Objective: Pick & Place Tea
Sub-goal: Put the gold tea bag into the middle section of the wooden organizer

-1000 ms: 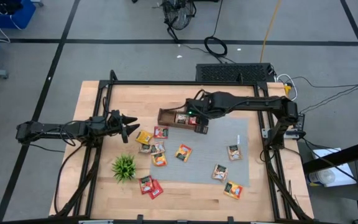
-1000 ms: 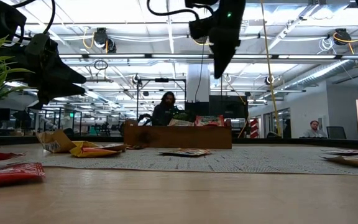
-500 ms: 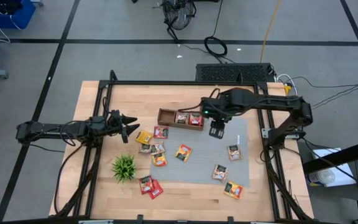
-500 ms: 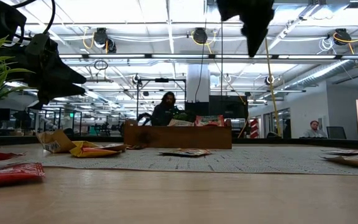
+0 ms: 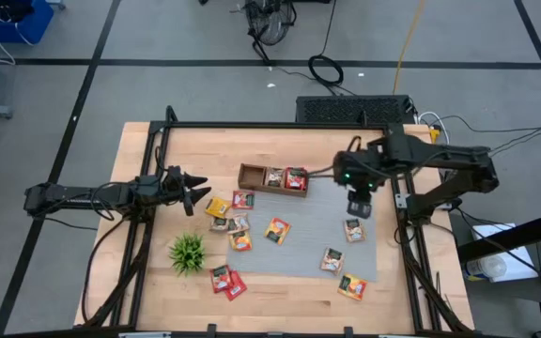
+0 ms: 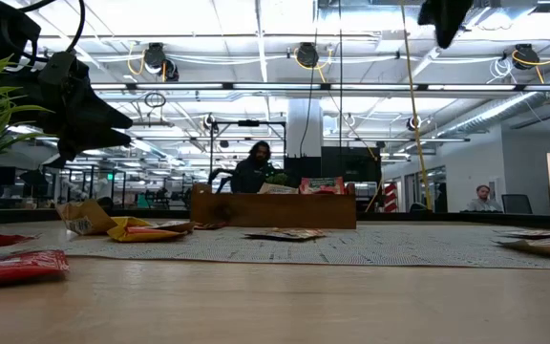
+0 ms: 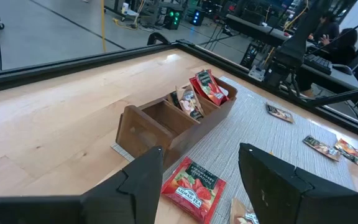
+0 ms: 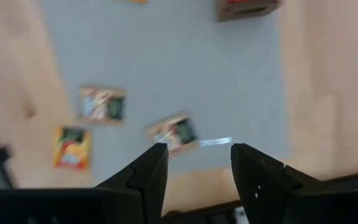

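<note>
The wooden tray is sitting at the far edge of the grey mat, and a few tea packets are already standing in its middle and right compartments, while the left one is looking empty. Many more are lying loose: a cluster at the mat's left edge, a red pair on the bare wood near the plant, and several scattered over the mat's right and near parts. By my judgement the job is only partly done, with most packets waiting to be picked. The right gripper is hovering above the mat's right side, fingers spread and carrying nothing, just far of a packet. The left gripper is waiting left of the cluster, fingers also apart and empty
</note>
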### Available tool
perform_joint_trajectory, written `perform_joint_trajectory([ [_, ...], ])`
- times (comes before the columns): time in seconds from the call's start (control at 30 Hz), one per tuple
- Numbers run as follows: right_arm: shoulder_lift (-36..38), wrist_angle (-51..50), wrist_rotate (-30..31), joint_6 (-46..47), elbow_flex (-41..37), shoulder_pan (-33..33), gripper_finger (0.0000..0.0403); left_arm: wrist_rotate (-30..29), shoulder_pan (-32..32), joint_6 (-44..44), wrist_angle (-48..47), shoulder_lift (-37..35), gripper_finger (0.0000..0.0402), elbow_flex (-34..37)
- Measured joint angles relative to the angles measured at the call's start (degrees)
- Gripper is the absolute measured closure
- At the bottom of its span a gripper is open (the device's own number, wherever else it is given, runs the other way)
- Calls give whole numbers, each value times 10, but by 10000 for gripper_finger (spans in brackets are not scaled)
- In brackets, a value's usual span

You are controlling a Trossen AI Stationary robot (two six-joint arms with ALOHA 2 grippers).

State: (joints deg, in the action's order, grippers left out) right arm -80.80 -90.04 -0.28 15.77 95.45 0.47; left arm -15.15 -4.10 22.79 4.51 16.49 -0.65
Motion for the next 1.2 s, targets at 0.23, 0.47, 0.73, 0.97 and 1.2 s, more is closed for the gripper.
perform_joint_trajectory([
  [0.23,75,-2,-28,6,-133,47,243,0,0,0,0,0,190,0],
  [0.47,120,97,4,7,-289,74,243,0,0,0,0,0,190,0],
  [0.73,124,184,3,14,-379,105,243,0,0,0,0,0,190,0],
  [0.97,114,248,3,38,-418,129,243,0,0,0,0,0,190,0],
  [1.2,95,322,17,46,-460,167,243,0,0,0,0,0,190,0],
])
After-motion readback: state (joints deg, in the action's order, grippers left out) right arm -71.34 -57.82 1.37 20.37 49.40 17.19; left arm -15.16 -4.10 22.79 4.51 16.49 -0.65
